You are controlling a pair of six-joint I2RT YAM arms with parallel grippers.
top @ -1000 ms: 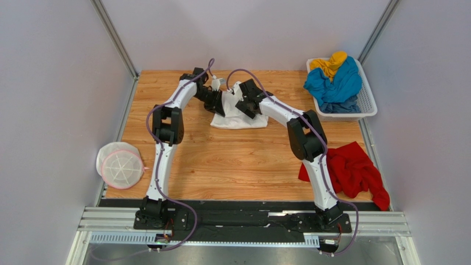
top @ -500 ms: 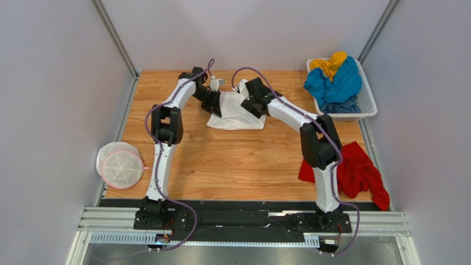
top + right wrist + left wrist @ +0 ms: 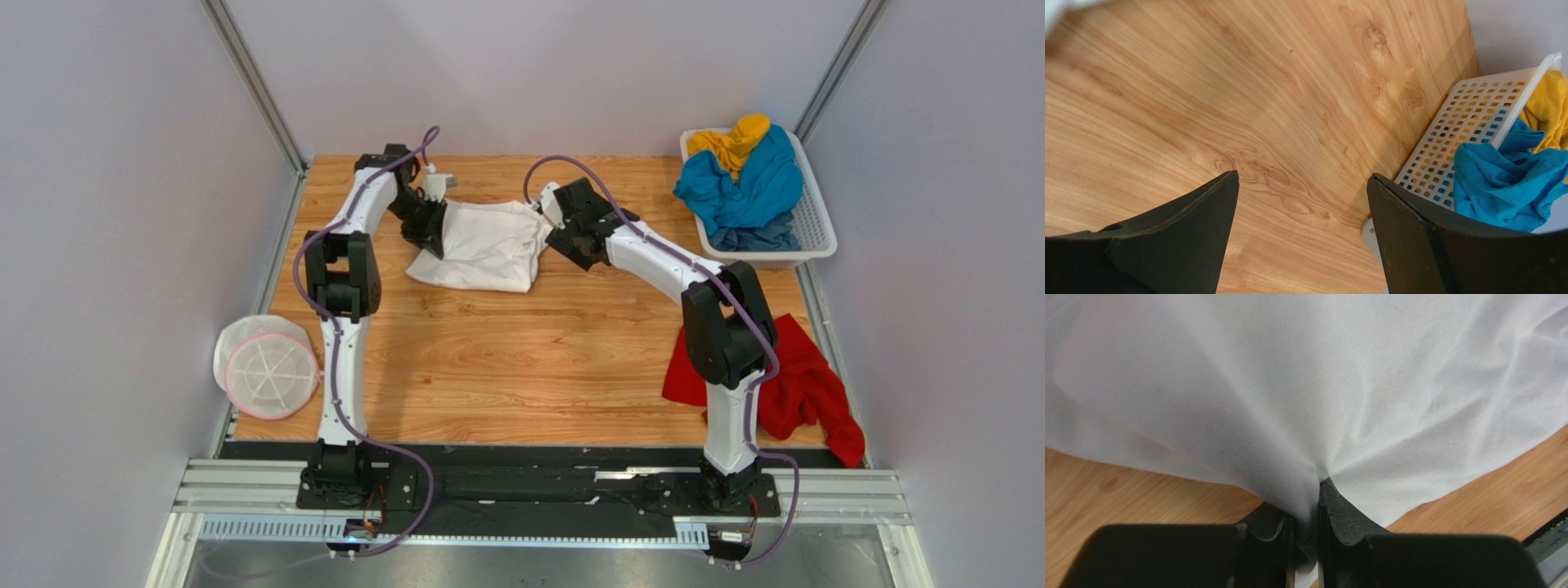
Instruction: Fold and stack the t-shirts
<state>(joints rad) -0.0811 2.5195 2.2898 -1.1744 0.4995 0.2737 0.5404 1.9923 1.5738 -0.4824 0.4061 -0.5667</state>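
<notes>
Shirt (image 3: pixel 481 245) far centre; basket (image 3: pixel 819 233) far right, second shirt (image 3: pixel 803 380) before it.

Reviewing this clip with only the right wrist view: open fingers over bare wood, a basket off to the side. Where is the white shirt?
Observer: The white t-shirt lies folded at the far middle of the table, just left of the right gripper.
Operator: Is anything holding it?
Observer: Yes, the left gripper is shut on a pinch of its cloth.
Operator: Any other shirts lying on the table?
Observer: A red t-shirt lies crumpled at the table's right edge.
</notes>
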